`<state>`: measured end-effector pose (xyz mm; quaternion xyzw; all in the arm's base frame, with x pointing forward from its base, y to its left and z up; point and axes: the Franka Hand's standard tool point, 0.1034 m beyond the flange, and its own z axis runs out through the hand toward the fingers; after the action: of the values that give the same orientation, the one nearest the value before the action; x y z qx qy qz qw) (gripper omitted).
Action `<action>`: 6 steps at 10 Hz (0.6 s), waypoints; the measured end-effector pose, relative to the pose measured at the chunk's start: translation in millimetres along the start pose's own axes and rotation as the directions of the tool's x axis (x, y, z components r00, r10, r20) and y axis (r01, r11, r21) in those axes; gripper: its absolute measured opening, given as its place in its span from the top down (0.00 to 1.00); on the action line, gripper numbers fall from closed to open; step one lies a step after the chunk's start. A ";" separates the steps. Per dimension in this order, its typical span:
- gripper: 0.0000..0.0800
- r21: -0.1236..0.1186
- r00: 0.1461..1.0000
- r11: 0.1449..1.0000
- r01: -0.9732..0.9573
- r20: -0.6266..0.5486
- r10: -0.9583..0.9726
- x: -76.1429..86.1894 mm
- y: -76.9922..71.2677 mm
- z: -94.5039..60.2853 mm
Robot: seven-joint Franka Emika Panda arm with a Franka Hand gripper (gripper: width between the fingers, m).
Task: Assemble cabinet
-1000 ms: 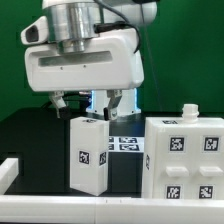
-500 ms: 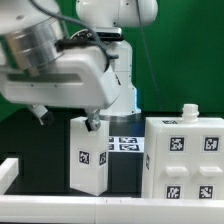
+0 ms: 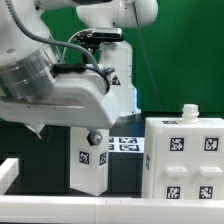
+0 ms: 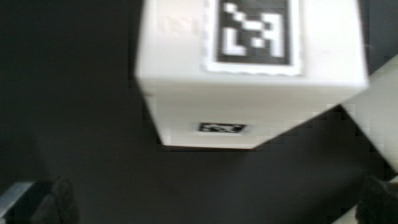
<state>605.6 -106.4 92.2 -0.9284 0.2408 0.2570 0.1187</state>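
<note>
One robot arm (image 3: 60, 80) is in the exterior view, carrying one gripper (image 3: 65, 132) with two fingers; one fingertip (image 3: 93, 139) shows clearly, the other only as a dark tip under the housing.

Two white cabinet pieces stand on one dark tabletop (image 3: 30, 145): one tall narrow panel block (image 3: 92, 165) and one wider cabinet body (image 3: 182, 160). One small white knob (image 3: 187, 111) sits on top of the wider body.

The narrow block shows two tag markers (image 3: 86, 157) in the exterior view; the wrist view shows two markers on it, one large (image 4: 254, 28) and one small (image 4: 222, 128). The cabinet body shows four markers fully, with two more seen at a slant on its top and left side.

One marker board (image 3: 126, 143) lies flat behind, with four of its tags visible. One white rail (image 3: 60, 208) runs across the front.
</note>
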 end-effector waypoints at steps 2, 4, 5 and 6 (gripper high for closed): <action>0.00 -0.015 0.999 0.999 0.050 -0.007 -0.050 0.6 -17.0 -0.2; 0.00 -0.010 0.999 0.999 0.042 -0.009 -0.042 1.6 -14.0 -0.7; 0.00 -0.010 0.999 0.999 0.041 -0.002 -0.041 0.5 -13.4 0.2; 0.00 -0.007 0.999 0.999 0.031 0.032 -0.031 -2.7 -8.8 4.2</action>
<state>606.3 -96.5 90.9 -0.9283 0.2234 0.2706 0.1232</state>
